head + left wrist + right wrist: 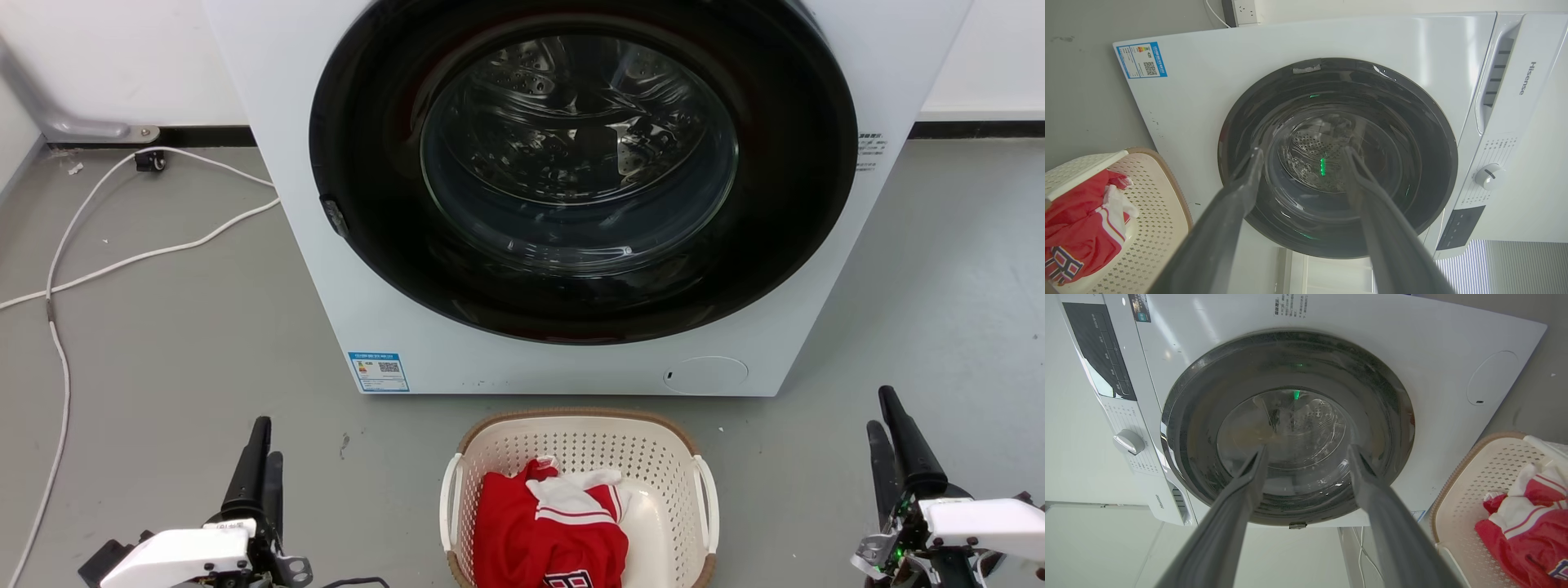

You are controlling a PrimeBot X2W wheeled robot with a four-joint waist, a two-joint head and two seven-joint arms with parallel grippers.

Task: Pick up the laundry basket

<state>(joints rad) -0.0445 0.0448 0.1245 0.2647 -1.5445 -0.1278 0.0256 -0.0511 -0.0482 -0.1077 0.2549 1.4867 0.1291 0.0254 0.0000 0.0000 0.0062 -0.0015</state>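
The laundry basket (571, 445) is cream-white and perforated, with a brown rim and white side handles. It stands on the grey floor just in front of the washing machine, at the bottom centre of the head view. A red and white garment (547, 531) lies inside it. My left gripper (268, 441) hovers open to the basket's left, well apart from it. My right gripper (880, 408) hovers open to its right, also apart. Each wrist view catches the basket at its edge: the left one at lower left (1151, 196), the right one at lower right (1470, 477). In both, the own fingers stand apart and empty, left (1303, 150) and right (1307, 449).
A white front-loading washing machine (326, 82) with its round dark glass door (580, 163) shut stands close behind the basket. A white cable (122, 261) runs over the floor at the left. Bare grey floor lies on both sides of the basket.
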